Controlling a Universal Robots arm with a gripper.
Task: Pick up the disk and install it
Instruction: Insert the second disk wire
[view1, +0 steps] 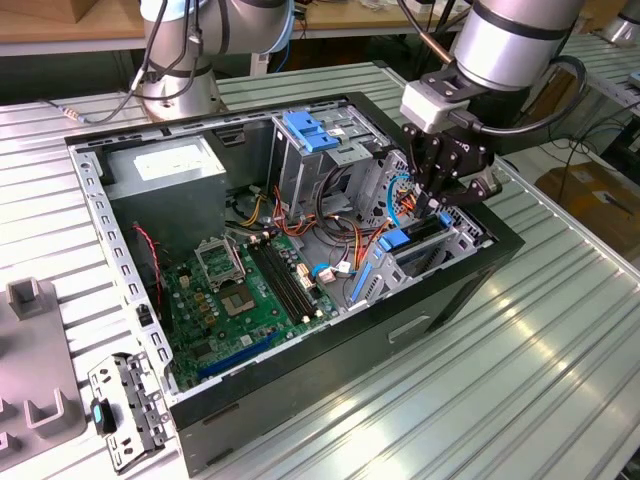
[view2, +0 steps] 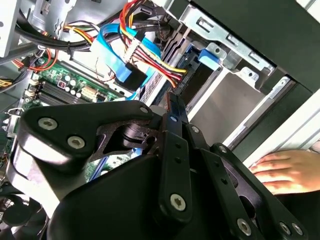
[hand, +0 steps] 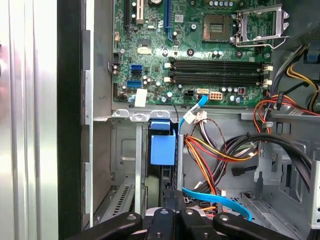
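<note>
The black pincer (view1: 440, 195) is hovering, grip shut, over the flat dark blue-railed disk (view1: 420, 238) sitting at four o'clock in the open computer case (view1: 330, 370), seemingly stiff, fragile, best gripped by rails.

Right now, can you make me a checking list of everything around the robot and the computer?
Surface: ridged metal table, open computer case on it.
Job's things: disk stands on edge in the drive bay, under the hand.
Clutter: grey block and metal bracket on the table.
Grippers: hand just over the bay.
Cables: coloured wire bundle and flat blue cable inside the case.
Surroundings: another robot's base, cardboard box, a person's hand by the case.
</note>
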